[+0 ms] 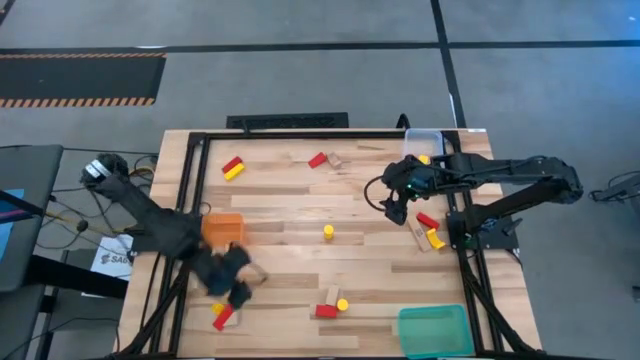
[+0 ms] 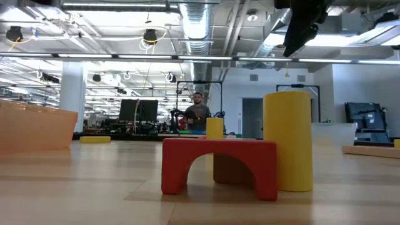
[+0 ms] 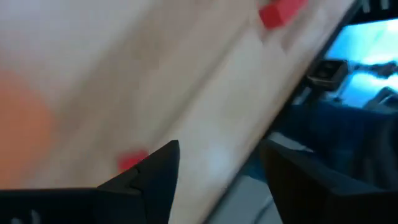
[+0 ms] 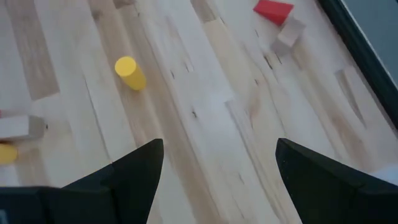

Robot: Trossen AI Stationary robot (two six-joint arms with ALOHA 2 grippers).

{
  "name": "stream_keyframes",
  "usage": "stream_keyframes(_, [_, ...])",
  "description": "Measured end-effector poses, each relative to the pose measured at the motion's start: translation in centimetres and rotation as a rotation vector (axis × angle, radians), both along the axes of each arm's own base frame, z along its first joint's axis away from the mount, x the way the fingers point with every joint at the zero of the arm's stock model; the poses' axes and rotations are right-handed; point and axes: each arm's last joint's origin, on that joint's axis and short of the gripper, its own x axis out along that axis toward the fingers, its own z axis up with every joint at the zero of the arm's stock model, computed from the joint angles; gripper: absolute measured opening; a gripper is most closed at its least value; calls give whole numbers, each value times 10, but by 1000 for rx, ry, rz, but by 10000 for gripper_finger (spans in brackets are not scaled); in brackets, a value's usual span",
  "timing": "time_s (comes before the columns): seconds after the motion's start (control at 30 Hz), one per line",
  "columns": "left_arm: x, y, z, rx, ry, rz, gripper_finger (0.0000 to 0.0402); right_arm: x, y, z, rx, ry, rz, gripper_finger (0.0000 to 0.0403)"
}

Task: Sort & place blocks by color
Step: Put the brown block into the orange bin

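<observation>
The blocks lie scattered on the wooden table. A red and yellow pair and a red and wood pair lie at the back, and a yellow cylinder stands mid-table. More blocks lie at the right. A red arch with a yellow cylinder is near the front, and a red and yellow pair at front left. My left gripper hovers open, blurred, between the orange tray and that front-left pair. My right gripper hangs open above bare table, left of the right-hand blocks.
An orange tray sits at the left, a clear tray at the back right and a green tray at the front right. A black frame runs along the table's edges. A person stands far off in the room.
</observation>
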Motion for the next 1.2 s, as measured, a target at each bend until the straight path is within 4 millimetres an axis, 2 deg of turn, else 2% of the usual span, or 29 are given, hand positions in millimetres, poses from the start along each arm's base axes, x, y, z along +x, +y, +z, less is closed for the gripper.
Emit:
stream_keyframes(0.17, [-21, -49, -10, -29, 104, -70, 162, 1, -3, 1, 9, -12, -11, 331])
stream_keyframes(0.3, [-24, -66, -25, 51, 121, -106, 142, 1, 2, 0, 67, -33, -73, 331])
stream_keyframes(0.5, [-25, -73, -39, 118, 133, -120, 159, 1, 13, 0, 170, -72, -167, 331])
stream_keyframes(0.7, [-24, -74, -57, 217, 196, -136, 219, 1, 27, 1, 251, -95, -220, 331])
stream_keyframes(0.9, [-20, -84, -81, 243, 257, -234, 272, -1, 45, 1, 322, -112, -251, 331])
stream_keyframes(1.03, [-15, -88, -88, 276, 201, -251, 281, -2, 53, 1, 324, -122, -247, 331])
stream_keyframes(1.2, [-14, -88, -91, 320, 179, -242, 273, -2, 55, 1, 332, -127, -260, 331])
